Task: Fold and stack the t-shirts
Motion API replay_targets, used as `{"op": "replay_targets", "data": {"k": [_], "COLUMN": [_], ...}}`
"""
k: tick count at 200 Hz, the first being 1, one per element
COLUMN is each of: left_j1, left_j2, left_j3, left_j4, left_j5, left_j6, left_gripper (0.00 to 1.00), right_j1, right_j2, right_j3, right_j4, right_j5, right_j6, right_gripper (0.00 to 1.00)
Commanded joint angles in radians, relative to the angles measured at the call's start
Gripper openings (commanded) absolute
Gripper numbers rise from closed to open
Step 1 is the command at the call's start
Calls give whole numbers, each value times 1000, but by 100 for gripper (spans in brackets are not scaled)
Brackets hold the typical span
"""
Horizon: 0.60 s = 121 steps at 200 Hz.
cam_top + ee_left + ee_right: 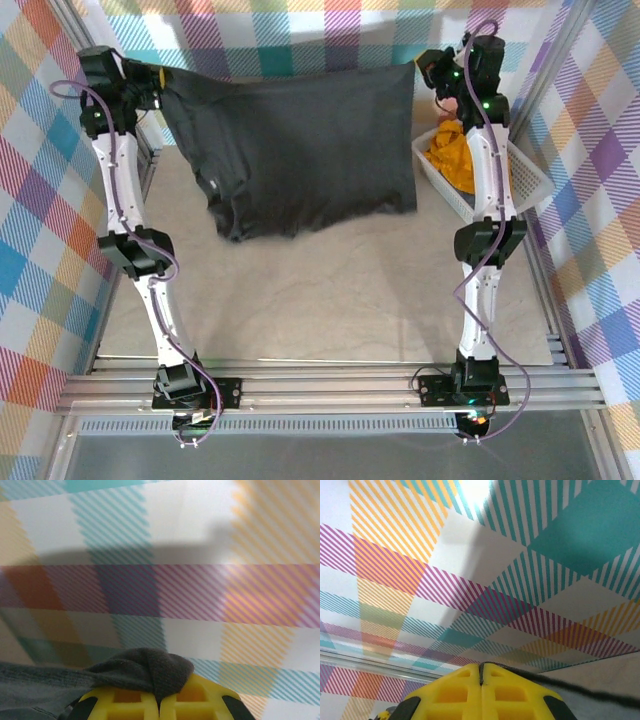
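While the black t-shirt (300, 150) hung stretched over the far side of the table (350, 300), the left gripper (160, 700) pinched its bunched corner and the right gripper (481, 677) was pressed together on a thin edge. Lowering both corners level and taut would likely lay it flat. The mustard t-shirt (452, 158), in the basket (525, 185) at right, was partly hidden, its shape hard to make out.
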Motion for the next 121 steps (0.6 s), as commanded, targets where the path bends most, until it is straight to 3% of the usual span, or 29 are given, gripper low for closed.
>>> {"op": "replay_targets", "data": {"k": [1,21,38,63,84,104,121], "left_j1": [35,35,-2,-127,-224,-324,-444], "left_j2": [-259,-407,-581,-922,-1155,-1332,-1458], "left_j3": [75,14,-204,-867,-1369,-1752,-1978], "left_j4": [171,130,86,169,169,159,81], "left_j5": [-17,-33,-54,-155,-230,-267,-351], "left_j6": [7,81,152,194,125,9,-87], "left_gripper": [0,0,0,0,0,0,0], "right_j1": [-49,-89,-112,-117,-118,-118,-117], "right_j2": [-213,-338,-457,-662,-826,-922,-984], "right_j3": [-78,-203,-355,-725,-1119,-1408,-1616], "right_j4": [168,189,179,188,222,182,104], "right_j5": [10,12,10,25,66,109,197], "right_j6": [-6,-41,-94,-174,-186,-207,-194], "right_gripper": [0,0,0,0,0,0,0]}}
